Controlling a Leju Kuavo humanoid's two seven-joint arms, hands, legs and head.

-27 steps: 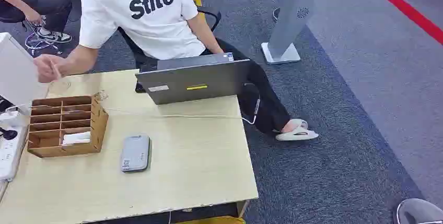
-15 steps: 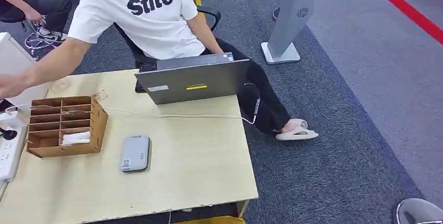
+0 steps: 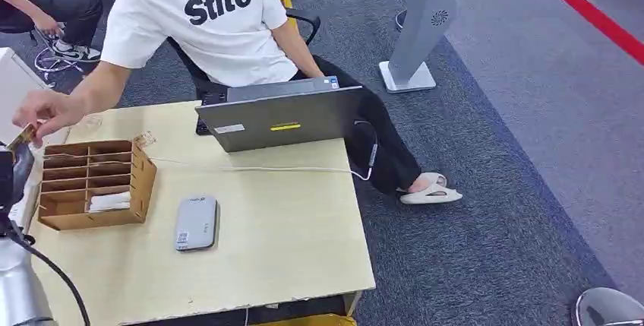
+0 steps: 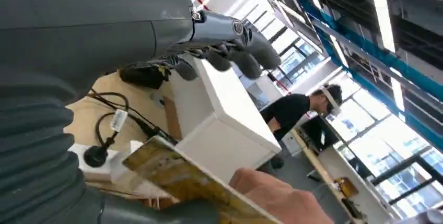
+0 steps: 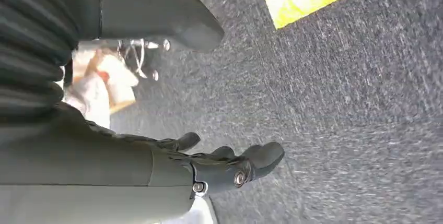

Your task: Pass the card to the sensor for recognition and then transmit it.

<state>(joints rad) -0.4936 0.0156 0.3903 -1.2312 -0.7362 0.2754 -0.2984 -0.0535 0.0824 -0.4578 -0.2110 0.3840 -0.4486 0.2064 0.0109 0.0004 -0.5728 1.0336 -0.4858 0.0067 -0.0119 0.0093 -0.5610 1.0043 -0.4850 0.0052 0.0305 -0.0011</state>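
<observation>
Card [image 4: 183, 179]: thin, stiff, light, slippery; at tabletop's left edge, pinched by person's hand [image 3: 42, 108], apparently offered. Left hand [image 4: 224, 51] fingers spread, holding nothing. Best pinched by free edge.

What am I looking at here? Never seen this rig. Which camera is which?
It is a humanoid robot with two arms and hands. The wide picture is from its head, looking down at a table. On it are a wooden compartment box, a flat grey sensor and a laptop. The other two pictures come from cameras at its wrists. The left hand is raised beside a card that a person's hand grips; whether the robot grips it too is unclear. The right hand hangs over carpet, holding nothing.
</observation>
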